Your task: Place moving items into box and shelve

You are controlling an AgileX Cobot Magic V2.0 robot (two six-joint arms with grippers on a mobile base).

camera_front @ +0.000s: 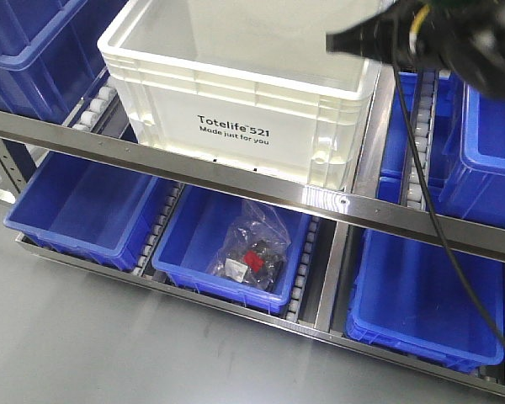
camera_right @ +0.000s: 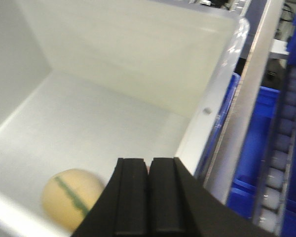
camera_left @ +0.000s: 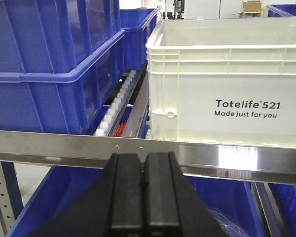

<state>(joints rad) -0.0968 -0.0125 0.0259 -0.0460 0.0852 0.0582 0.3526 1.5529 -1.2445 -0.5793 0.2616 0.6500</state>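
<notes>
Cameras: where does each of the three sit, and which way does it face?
Exterior front: high up, looking down on the rack; white crate above, bagged parts in a blue bin below; blurred right arm at top right.
Left wrist: low, level with the shelf rail, facing the crate's printed side; left claw shut.
Right wrist: above the crate, looking in at a yellow lump; right claw shut, empty.
Shared: the crate appears in all three.

A metal shelf with roller tracks carries the white box on its upper level. Blue bins stand just beside the box on the left, and more blue bins on its right. Below the box, the lower level holds three blue bins; the middle one, directly under the box, contains a clear plastic bag.
</notes>
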